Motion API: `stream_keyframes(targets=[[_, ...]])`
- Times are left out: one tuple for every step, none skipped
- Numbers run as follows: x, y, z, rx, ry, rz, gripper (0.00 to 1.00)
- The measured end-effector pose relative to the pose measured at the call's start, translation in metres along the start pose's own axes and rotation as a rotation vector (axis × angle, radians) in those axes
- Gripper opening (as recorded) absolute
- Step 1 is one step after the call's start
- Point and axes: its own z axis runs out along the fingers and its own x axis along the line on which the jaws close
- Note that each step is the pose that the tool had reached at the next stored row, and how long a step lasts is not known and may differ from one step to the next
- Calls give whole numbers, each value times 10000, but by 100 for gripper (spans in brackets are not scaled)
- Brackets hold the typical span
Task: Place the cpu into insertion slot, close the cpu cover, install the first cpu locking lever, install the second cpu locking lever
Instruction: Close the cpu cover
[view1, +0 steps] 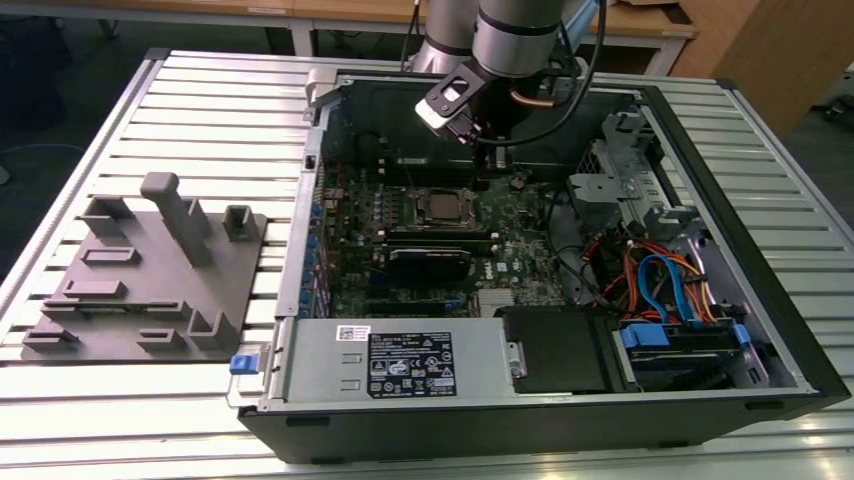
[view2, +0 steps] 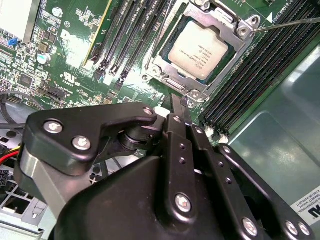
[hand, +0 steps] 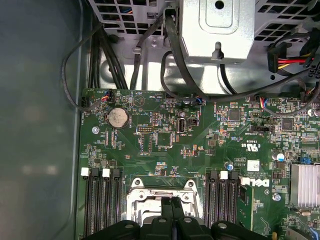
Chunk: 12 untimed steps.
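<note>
Overhead, the pinched-together tool (view2: 179, 106) hangs over the cpu cover (view2: 172, 80).

Black label (view1: 411, 364) with white print and compliance marks sat mid-face on the silver power supply housing (view1: 314, 372). A small white label (view1: 352, 332) sat near that face's upper edge. Both were too fine to read. The cpu (view2: 197, 50) lid carried several lines of faint etched text, illegible. The motherboard (hand: 165, 150) had a white silkscreen logo (hand: 256, 183) beside the memory slots (hand: 222, 200), with a white sticker (hand: 253, 165) just beside it. A white label (view2: 312, 210) lay on the case floor (view2: 270, 135), its print cut off.
</note>
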Motion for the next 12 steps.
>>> stream_keyframes(targets=[[0,0,0,0,0,0,10],[0,0,0,0,0,-2,10],[0,0,0,0,0,-11,10],[0,0,1,-1,1,-27,10],[0,-1,3,-1,2,-48,10],[-1,-4,5,-2,3,-69,10],[0,-8,7,-2,2,-91,10],[0,-16,11,-2,3,-108,10],[0,-28,15,-3,6,-112,10],[0,-37,20,-2,10,-114,10],[1,-42,26,-2,14,-116,10],[1,-49,32,-1,14,-119,10]])
